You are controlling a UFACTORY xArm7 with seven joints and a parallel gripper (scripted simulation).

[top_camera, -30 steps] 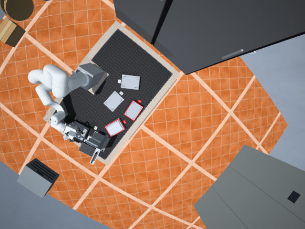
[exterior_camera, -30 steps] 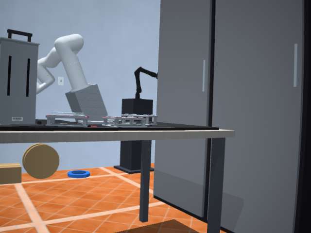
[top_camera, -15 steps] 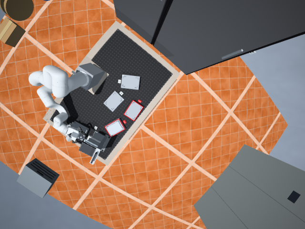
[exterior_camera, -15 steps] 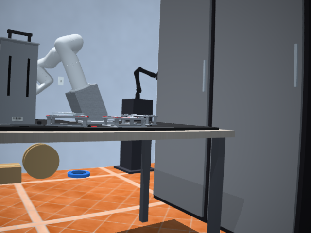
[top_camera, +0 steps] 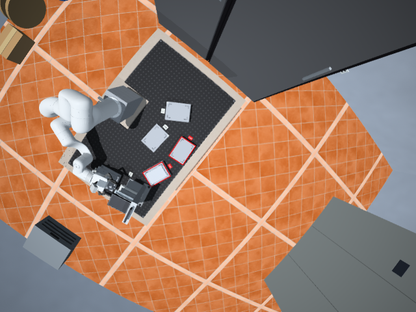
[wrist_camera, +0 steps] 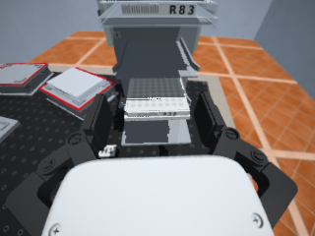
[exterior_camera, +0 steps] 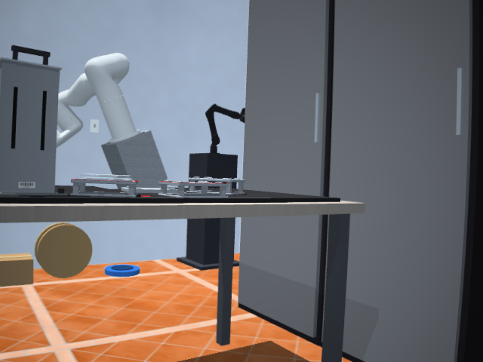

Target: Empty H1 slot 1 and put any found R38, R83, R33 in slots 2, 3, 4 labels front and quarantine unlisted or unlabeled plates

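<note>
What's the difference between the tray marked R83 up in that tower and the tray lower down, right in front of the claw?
The upper plate shows a barcode and the ID R83 on its front end; the lower plate shows a pale front end where I can read no ID. The upper plate sits in a higher slot of the hotel; the lower plate juts out low down, between the fingers of the open gripper, ungripped. Both lie flat.

On the dark perforated surface you can count four flat nests: two with red rims, nearest the grey plate tower, and two plain grey ones farther from it. At the tower's front you see two white well plates: one labelled R83 above, one with small, unreadable marks on its end below.
</note>
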